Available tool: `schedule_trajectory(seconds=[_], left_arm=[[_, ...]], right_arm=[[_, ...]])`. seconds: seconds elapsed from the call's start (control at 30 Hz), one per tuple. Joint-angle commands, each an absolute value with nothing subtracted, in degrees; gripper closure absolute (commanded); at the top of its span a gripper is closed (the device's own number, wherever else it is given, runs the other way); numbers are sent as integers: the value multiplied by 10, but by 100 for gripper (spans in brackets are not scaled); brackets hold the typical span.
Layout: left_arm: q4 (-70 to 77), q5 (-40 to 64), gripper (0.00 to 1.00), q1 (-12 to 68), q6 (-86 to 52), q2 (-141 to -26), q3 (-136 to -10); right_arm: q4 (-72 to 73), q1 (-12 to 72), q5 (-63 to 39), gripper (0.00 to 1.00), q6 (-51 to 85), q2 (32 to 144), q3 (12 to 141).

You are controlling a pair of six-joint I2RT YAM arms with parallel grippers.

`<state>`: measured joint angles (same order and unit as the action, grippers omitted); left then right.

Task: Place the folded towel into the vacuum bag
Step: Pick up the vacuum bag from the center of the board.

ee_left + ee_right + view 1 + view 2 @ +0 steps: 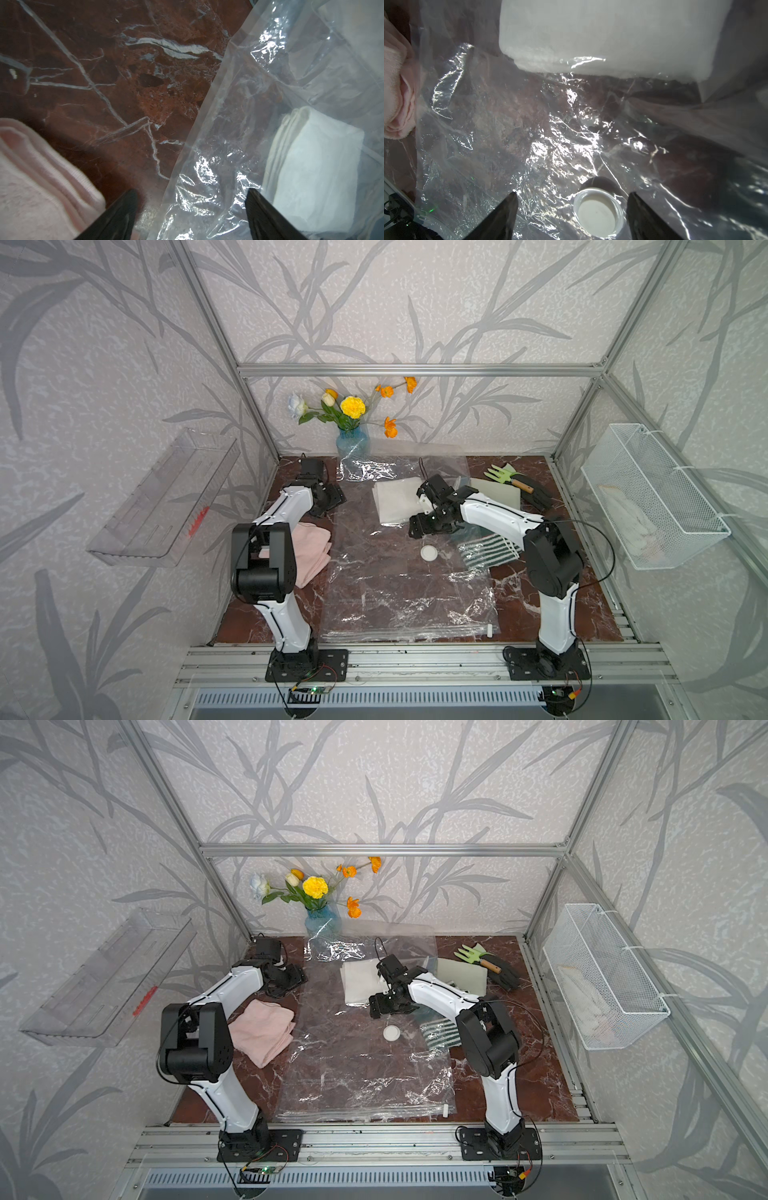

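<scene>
A pink towel (pixel 311 549) lies on the table (pixel 523 614), just left of the vacuum bag (pixel 395 597). The left gripper (pixel 191 192) hovers over the bag's left edge, jaws spread and empty. A white folded towel (pixel 395 499) lies under the clear film at the bag's far end. The right gripper (pixel 572 194), jaws also spread, hangs over the white valve cap (pixel 598 214).

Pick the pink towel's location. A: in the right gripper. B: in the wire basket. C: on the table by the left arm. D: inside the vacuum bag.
C: the pink towel rests on the marble table, outside the vacuum bag.
</scene>
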<state>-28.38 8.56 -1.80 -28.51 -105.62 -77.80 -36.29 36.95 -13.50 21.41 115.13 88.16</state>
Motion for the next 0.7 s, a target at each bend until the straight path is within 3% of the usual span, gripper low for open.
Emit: schedule_trajectory(seconds=[0.0, 0.17, 0.37, 0.43, 0.53, 0.6, 0.63, 0.67], left_arm=[[-277, 100, 18, -18, -271, -1095, -811], [-251, 118, 20, -19, -268, -1137, -823], [-201, 178, 31, -10, -291, -1158, -811], [-185, 202, 42, -4, -292, -1155, -806], [-180, 216, 76, -4, -303, -1141, -802], [-203, 211, 93, -4, -300, -1119, -805], [-219, 201, 100, -4, -297, -1104, -805], [-235, 192, 100, -4, -296, -1088, -806]], right_arm=[[-367, 372, -129, 19, 218, 1175, 896], [-369, 375, -129, 19, 215, 1192, 903], [-364, 378, -132, 20, 214, 1228, 914], [-363, 380, -133, 20, 214, 1237, 917], [-362, 381, -138, 20, 212, 1242, 920], [-360, 382, -159, 21, 203, 1237, 922], [-355, 382, -167, 21, 200, 1229, 920], [-351, 382, -171, 21, 200, 1221, 919]])
